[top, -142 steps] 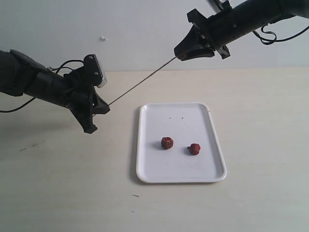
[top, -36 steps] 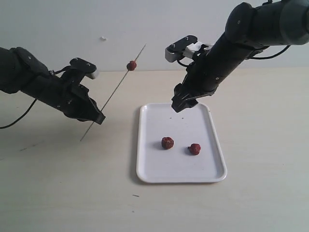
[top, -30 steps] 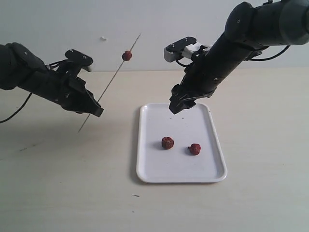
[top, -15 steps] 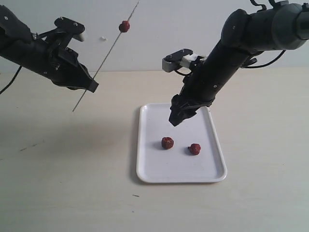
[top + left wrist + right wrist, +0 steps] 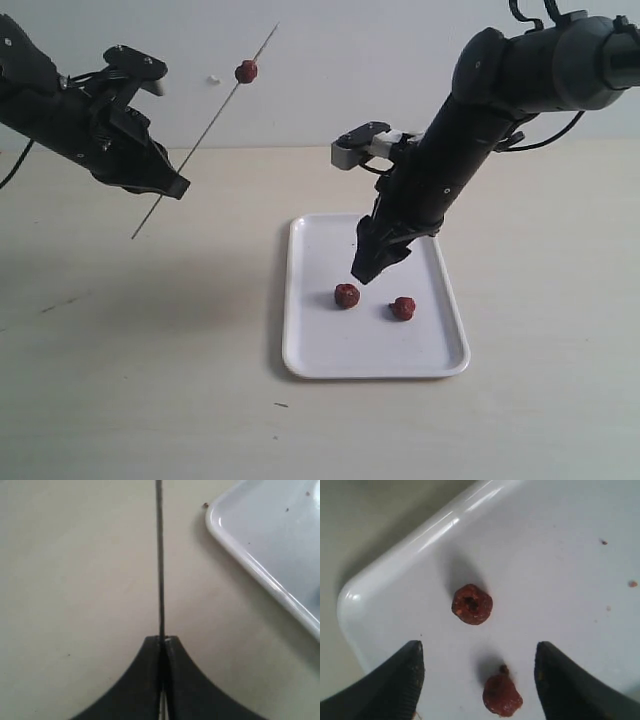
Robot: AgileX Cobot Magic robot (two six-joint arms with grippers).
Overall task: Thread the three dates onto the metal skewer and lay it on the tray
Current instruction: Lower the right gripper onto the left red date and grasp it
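My left gripper point(image 5: 170, 187) is shut on the metal skewer point(image 5: 205, 130) and holds it slanting in the air, left of the tray. One date point(image 5: 245, 71) is threaded high on that skewer. In the left wrist view the thin skewer point(image 5: 160, 555) runs straight out from the closed tips of the left gripper point(image 5: 162, 639). Two loose dates point(image 5: 346, 295) point(image 5: 403, 308) lie on the white tray point(image 5: 320, 350). My right gripper point(image 5: 364, 272) hangs open just above them. In the right wrist view one date point(image 5: 502, 696) lies between the spread tips of the right gripper point(image 5: 480, 647), the other date point(image 5: 472, 604) just beyond.
The tray point(image 5: 545, 550) rests on a pale beige table point(image 5: 150, 380) in front of a white wall. A tray corner point(image 5: 270, 550) shows in the left wrist view. A few dark crumbs point(image 5: 603, 542) dot the tray.
The left arm has lifted the skewer with its date up and to the left. The right gripper has come down over the tray toward the two loose dates, still open.
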